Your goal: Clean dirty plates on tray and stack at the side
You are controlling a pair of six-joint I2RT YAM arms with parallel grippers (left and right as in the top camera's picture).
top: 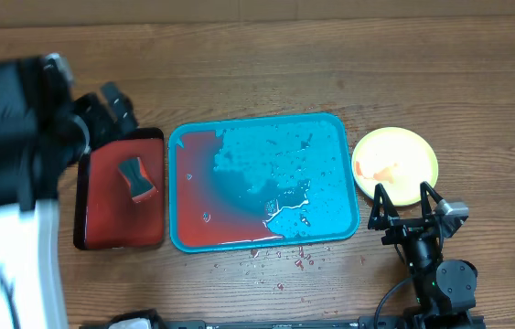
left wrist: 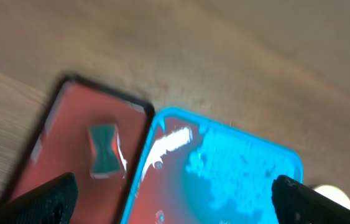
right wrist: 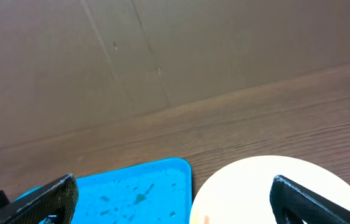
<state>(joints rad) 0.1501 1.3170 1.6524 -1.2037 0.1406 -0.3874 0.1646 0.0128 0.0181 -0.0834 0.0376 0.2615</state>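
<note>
The turquoise tray (top: 330, 137) lies mid-table, wet, with red liquid pooled along its left and front. It also shows in the left wrist view (left wrist: 274, 162) and the right wrist view (right wrist: 131, 186). One yellow-green plate (top: 396, 163) with a red smear lies on the table right of the tray; it shows in the right wrist view (right wrist: 255, 193). No blue or white plate shows separately. My right gripper (top: 406, 199) is open and empty at the plate's near edge. My left gripper (left wrist: 175, 199) is open and empty, raised over the table's left side.
A dark red black-rimmed tray (top: 101, 215) lies left of the turquoise one, with a green and white sponge (top: 135, 179) on it. Red and clear droplets (top: 280, 260) speckle the wood in front of the turquoise tray. A white object (top: 134, 322) sits at the near edge.
</note>
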